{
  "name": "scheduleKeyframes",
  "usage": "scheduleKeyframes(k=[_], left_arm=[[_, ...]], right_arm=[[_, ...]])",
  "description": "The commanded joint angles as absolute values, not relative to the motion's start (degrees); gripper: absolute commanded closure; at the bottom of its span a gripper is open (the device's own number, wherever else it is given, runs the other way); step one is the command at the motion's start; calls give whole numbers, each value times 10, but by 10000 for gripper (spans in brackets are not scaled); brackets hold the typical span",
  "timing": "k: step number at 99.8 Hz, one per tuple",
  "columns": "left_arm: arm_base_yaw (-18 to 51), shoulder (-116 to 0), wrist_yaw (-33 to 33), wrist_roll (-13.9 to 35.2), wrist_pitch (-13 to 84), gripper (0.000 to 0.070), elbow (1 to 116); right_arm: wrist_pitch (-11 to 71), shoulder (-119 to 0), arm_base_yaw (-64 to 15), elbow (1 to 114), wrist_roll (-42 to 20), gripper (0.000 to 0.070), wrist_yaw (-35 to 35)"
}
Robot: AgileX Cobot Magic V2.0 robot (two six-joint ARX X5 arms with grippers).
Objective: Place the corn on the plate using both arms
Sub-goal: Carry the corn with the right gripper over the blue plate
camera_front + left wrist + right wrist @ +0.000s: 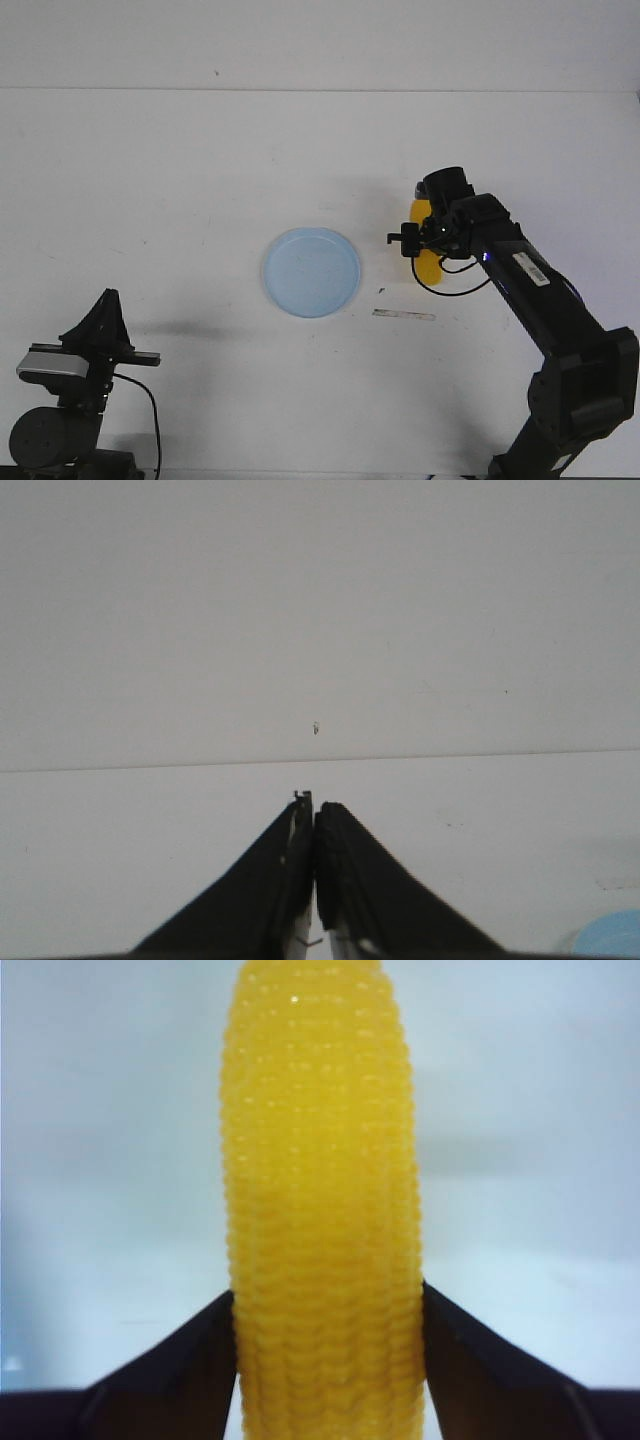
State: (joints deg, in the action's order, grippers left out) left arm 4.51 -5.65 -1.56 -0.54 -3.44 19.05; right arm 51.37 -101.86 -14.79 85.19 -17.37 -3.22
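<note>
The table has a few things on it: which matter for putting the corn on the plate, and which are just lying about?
For the job:
- corn, between the right gripper jaws
- plate, bare
- left gripper, shut, idle

Lying about:
- thin pale strip near the plate

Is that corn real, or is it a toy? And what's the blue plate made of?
The corn looks like a plastic toy: its kernels are very even, one bright yellow, with a small shiny glint. The right gripper pinches it on both sides. The plate looks like smooth, matte pale-blue plastic, though ceramic can't be ruled out from here.
</note>
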Motion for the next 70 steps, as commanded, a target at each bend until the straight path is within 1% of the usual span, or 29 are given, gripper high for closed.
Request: scheduleKeyframes(k=[1, 12, 23, 39, 48, 70], left_arm=[[45, -55, -17, -10, -43, 699, 195], [45, -55, -17, -10, -43, 699, 195], [45, -55, -17, -10, -43, 699, 195], [45, -55, -17, -10, -43, 699, 195], [45, -55, -17, -10, -43, 699, 195], [45, -55, -17, -10, -43, 699, 195]], right_arm=[[505, -1016, -171, 871, -171, 428, -76], [471, -1021, -208, 870, -171, 428, -156], [429, -1039, -260, 870, -171, 428, -202], [381, -1072, -313, 870, -201, 427, -218], [375, -1086, -329, 870, -213, 427, -216], [377, -1113, -346, 870, -214, 422, -208]])
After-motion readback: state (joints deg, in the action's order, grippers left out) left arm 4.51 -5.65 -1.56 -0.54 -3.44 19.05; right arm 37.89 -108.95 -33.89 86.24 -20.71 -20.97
